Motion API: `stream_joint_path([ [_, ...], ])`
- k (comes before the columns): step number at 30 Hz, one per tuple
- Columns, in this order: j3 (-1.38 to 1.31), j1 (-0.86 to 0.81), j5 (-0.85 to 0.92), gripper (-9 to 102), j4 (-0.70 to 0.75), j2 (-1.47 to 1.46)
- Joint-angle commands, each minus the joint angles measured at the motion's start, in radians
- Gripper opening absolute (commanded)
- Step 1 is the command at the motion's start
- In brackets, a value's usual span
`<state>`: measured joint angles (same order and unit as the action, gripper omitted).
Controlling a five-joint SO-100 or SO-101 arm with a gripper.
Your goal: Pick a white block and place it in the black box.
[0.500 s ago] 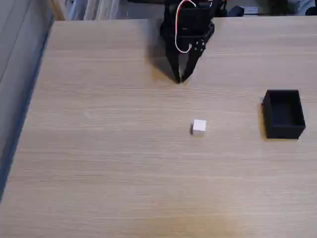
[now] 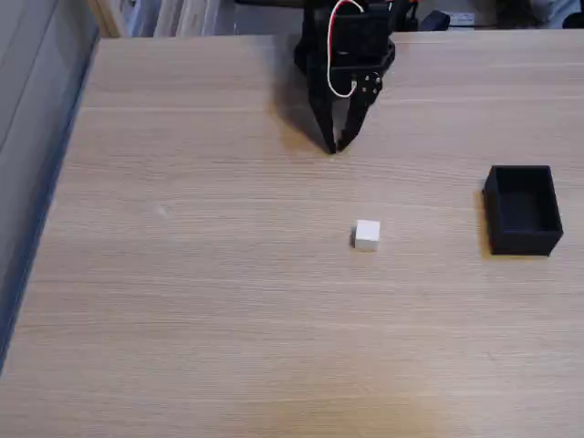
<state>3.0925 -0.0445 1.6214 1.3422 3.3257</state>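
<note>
Wooden table (image 2: 182, 301) | white block (image 2: 367, 234) centre | gripper (image 2: 336, 146) closed, apart

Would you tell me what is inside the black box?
The black box looks empty: its dark floor shows, though its near wall hides a strip. The white block sits outside, on the table.

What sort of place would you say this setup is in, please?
Probably a home or lab workbench: a pale wood-grain table carries just a white block, a black box and a small arm's claw, with cluttered items blurred along the back edge.
</note>
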Motion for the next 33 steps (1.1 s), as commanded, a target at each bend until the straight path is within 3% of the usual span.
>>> stream_joint_path([
  [1,0.015,0.011,0.009,0,0.003,0.006],
  [33,0.015,0.014,0.029,0,-0.002,0.006],
])
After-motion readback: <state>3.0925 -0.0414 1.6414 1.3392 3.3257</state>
